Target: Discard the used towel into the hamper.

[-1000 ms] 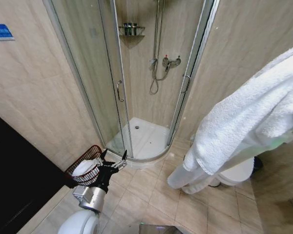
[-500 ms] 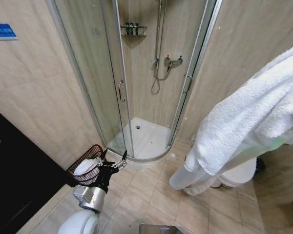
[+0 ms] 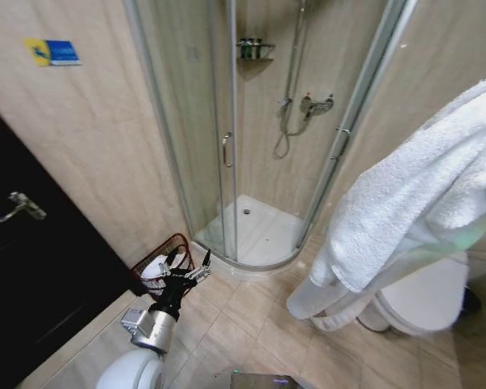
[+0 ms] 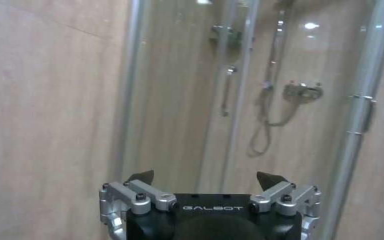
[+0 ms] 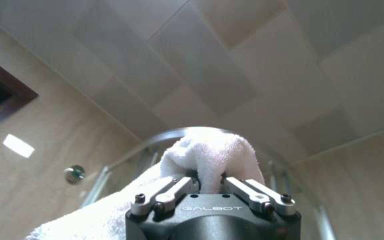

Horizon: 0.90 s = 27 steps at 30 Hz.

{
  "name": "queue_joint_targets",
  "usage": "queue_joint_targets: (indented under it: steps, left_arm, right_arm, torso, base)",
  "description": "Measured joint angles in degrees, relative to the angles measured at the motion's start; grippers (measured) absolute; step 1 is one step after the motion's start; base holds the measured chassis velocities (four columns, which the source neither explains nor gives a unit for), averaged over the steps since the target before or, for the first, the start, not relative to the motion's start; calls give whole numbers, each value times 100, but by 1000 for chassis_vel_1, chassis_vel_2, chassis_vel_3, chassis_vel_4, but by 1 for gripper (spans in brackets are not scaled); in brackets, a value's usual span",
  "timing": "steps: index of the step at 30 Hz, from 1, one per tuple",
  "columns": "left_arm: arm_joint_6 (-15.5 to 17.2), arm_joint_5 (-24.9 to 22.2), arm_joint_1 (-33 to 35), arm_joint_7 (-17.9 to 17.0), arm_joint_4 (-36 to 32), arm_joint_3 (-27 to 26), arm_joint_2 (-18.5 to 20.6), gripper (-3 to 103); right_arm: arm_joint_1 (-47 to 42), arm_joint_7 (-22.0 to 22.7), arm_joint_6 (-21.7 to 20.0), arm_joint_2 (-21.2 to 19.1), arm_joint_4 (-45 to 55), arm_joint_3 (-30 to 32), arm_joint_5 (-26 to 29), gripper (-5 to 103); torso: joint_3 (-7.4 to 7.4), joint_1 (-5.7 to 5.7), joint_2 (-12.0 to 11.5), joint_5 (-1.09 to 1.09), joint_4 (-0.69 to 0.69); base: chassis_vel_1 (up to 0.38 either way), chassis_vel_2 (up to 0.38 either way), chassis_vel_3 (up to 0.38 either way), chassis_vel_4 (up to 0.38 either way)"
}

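The right gripper [image 5: 209, 187] has its fingers clamped on a thick white terry towel [image 3: 421, 194], which bulges up between them and, in the head view, drapes large across the robot's right side. The left gripper [image 3: 186, 265] is held low with fingers spread, gripping nothing, just in front of the small round dark reddish-brown wire hamper [image 3: 159, 263]. That hamper stands on the beige tiled floor [image 3: 251, 324] against the wall, beside the curved glass shower enclosure [image 3: 227, 146], with something white inside.
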Motion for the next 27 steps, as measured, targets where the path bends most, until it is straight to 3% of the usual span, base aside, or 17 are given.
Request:
queue_joint_targets:
  steps: [27]
  left_arm:
    - [0, 0, 0, 0, 0, 0, 0, 100]
  right_arm:
    - [41, -42, -37, 15, 0, -64, -154, 9]
  torso:
    - [-6, -5, -9, 1, -1]
  base:
    - [100, 102, 109, 101]
